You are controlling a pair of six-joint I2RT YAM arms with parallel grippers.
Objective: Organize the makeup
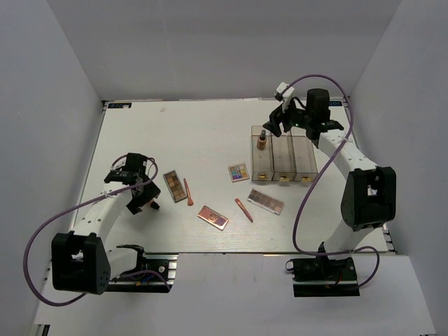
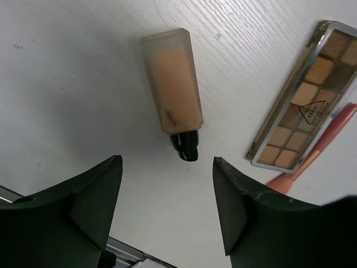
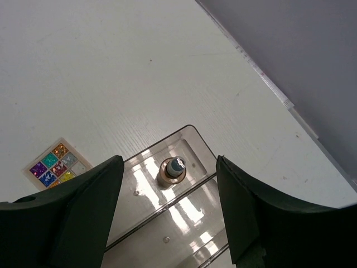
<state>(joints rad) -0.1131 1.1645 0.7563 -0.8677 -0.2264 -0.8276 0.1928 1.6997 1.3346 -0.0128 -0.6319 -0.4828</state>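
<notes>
Left claw (image 2: 165, 167) is held apart over a peach tube (image 2: 173, 84) lying on the worktop (image 2: 72, 72), centre-left. Right claw (image 3: 170, 164) is held apart above the brown bottle (image 3: 172, 170), seen upright in the clear box (image 3: 142, 187), upper right.

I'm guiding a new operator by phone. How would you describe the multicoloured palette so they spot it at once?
Start at the clear three-compartment box on the right half of the table. Just left of its near end lies a small squarish palette, flat on the surface. Unlike the long brown-toned palette nearer the arms, its pans are bright glitter: purple, teal, blue, yellow.
</notes>
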